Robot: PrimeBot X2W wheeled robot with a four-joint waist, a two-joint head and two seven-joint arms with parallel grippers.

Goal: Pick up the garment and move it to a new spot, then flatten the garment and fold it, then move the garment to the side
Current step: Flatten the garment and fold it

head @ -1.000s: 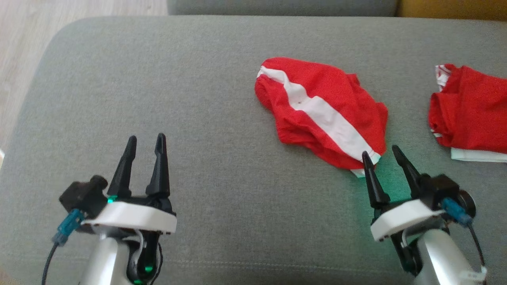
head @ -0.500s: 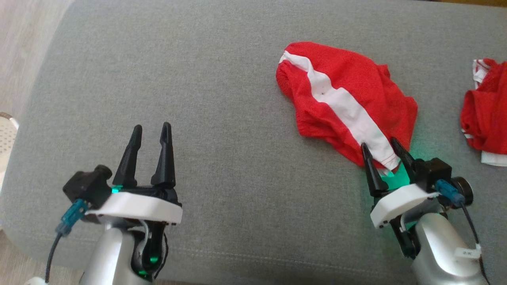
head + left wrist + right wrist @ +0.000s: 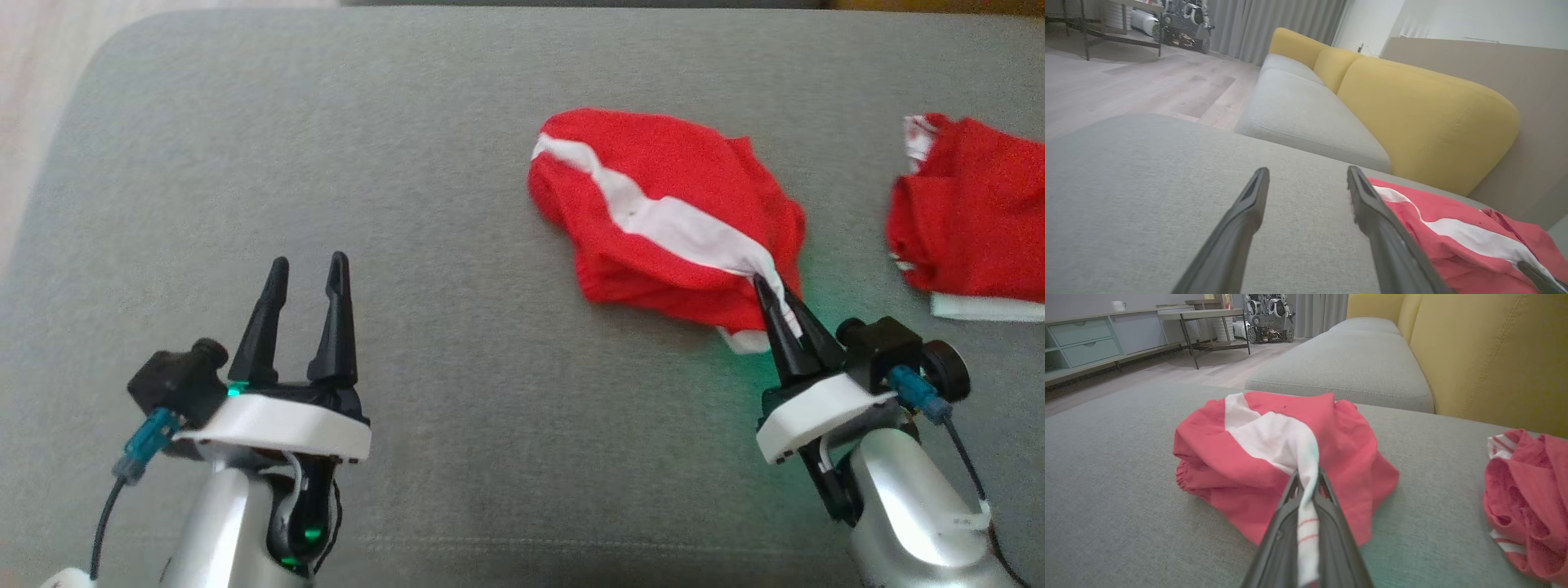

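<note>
The garment (image 3: pixel 653 220) is a crumpled red piece with a broad white stripe, lying on the grey cushion (image 3: pixel 408 163) right of centre. My right gripper (image 3: pixel 775 298) is shut on the near end of that white stripe; in the right wrist view the white cloth (image 3: pixel 1306 490) is pinched between the two dark fingers, with the garment (image 3: pixel 1249 457) bunched just beyond. My left gripper (image 3: pixel 306 273) stands open at the lower left over bare cushion, holding nothing. In the left wrist view the garment (image 3: pixel 1453 237) lies to the right of the open fingers (image 3: pixel 1372 204).
A second red and white garment (image 3: pixel 971 220) lies at the cushion's right edge, also in the right wrist view (image 3: pixel 1527 498). A yellow sofa back (image 3: pixel 1486 355) rises behind. The cushion's rounded left edge (image 3: pixel 49 204) drops to wooden floor.
My right gripper has advanced onto the garment's near edge and shut on the white stripe, bunching it. The head camera has shifted. The left gripper has stayed open in place.
</note>
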